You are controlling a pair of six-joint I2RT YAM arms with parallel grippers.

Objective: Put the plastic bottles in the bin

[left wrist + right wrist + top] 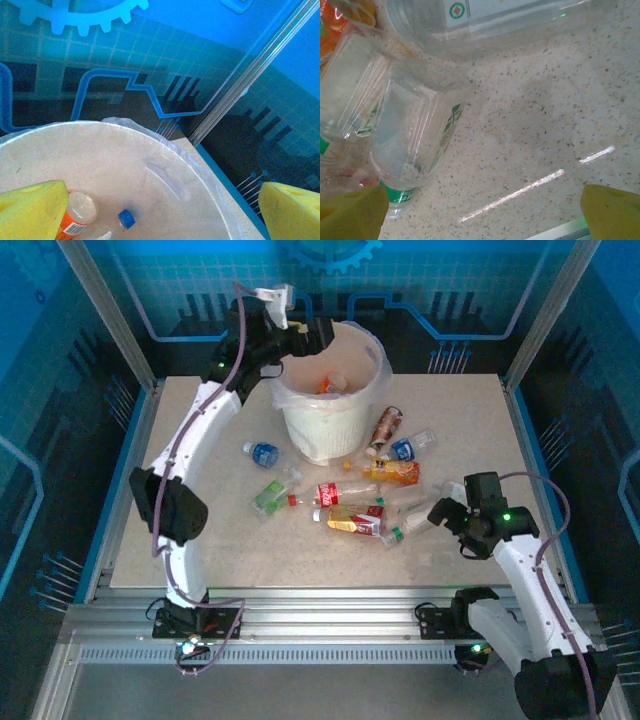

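Speckled beige table (470,420); blue patterned wall (450,280) behind; aluminium rail (330,625) at near edge.

The white bin (322,435), lined with a thin clear bag, stands upright at the far middle of the desk (470,430), holding a few bottles. The other plastic bottles (335,492) lie on their sides, scattered just near and right of it.

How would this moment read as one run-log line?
left jaws: open, above bin | right jaws: open, near green-capped bottle | table: several bottles lying
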